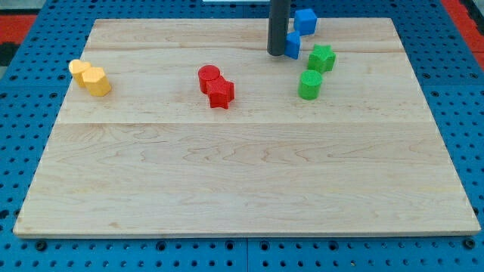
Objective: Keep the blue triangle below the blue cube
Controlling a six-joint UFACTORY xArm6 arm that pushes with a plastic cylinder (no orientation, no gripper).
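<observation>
Wooden desk [242,181] on blue pegboard, blocks scattered across the far half.

Blue cube [305,21] near the 12–1 o'clock edge of the desk. Blue triangle [293,45] just at its 7 o'clock, apparently touching or nearly so, so already sitting below the cube in the view. Partly hidden by the rod; exact shape hard to confirm.

My tip [277,53] planted right against the triangle's 9 o'clock side, contact likely but not certain. No claw on this rig, only a plain rod, so nothing to call spread, pressed together or pinching.

Green star-like block [321,57] close at the triangle's 4 o'clock; green cylinder [310,85] below it, toward 6 o'clock. Red pair, cylinder [209,77] and star-shaped block [221,94], touching, well apart toward 8 o'clock. Yellow pair [90,77] touching, far out at 9 o'clock.

Judgement: arrangement looks close to satisfied; remaining work mostly fine alignment.

Risks from here:
- Push toward 3 o'clock from present contact could slide the triangle sideways out from under the cube and into the green star-like block, dragging that along.
- Push toward 12 or 1 o'clock could drive the triangle into the cube and shove the cube off the far desk edge.
- Off-centre contact on a slanted face could spin the triangle rather than translate it.
- Rod shaft blocks the view of the contact, so slip hard to notice.
</observation>
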